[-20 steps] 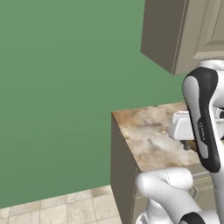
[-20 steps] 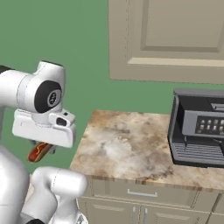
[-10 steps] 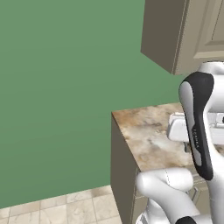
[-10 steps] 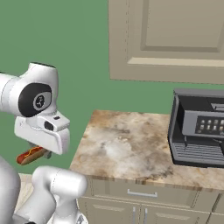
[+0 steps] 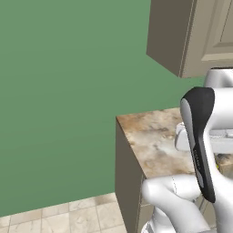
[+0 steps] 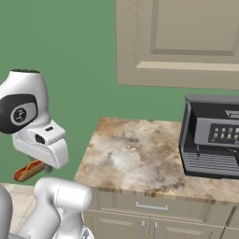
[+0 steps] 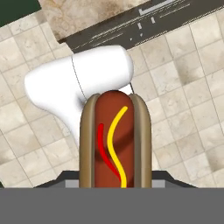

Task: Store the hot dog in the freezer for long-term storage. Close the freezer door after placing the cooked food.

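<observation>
Lower and further left is where I now see the hand in the right base view, compared with a second ago; the hot dog [image 6: 29, 170] has travelled with it, still beyond the edge of the marble counter [image 6: 140, 154] and out over the tiled floor [image 7: 192, 78]. Neither base view has shifted, so the base is stationary.

Gripper [image 7: 114, 186] state: clamped on the hot dog, with the bun protruding forward between the jaws in the hand view.

Task status, as I judge it: pickup is complete; carrying is in progress. Remaining steps: bring the freezer into reach, place the hot dog on a shelf, release, close the freezer door. The coffee machine [image 6: 210, 140] is well apart from the arm.
</observation>
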### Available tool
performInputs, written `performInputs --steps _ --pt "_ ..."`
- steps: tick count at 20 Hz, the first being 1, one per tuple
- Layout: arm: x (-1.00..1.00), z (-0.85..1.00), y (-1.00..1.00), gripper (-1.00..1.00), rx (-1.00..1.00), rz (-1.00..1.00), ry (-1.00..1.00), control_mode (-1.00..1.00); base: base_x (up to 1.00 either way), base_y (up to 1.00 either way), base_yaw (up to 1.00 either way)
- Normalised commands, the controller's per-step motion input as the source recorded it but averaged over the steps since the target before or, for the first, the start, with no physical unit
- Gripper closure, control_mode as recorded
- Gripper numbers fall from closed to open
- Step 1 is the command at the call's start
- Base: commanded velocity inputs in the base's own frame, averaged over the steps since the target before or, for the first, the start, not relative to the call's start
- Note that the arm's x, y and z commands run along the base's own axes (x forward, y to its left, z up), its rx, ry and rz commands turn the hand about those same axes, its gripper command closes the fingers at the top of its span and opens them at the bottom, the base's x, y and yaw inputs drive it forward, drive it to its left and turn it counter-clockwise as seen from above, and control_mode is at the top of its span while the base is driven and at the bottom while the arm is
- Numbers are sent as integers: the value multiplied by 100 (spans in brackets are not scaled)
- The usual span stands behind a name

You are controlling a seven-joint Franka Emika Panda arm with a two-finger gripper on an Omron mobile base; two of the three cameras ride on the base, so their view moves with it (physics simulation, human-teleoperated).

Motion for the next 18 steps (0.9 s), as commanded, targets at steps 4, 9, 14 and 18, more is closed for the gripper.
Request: performInputs --steps 4,9,14,18 --pt "-9 -2 1 100 -1 6 -2 -100 0 0 0" --pt "0 0 0 100 0 0 0 -100 0 0 0" --pt "0 0 0 100 0 0 0 -100 0 0 0" --pt "0 0 0 100 0 0 0 -100 0 0 0"
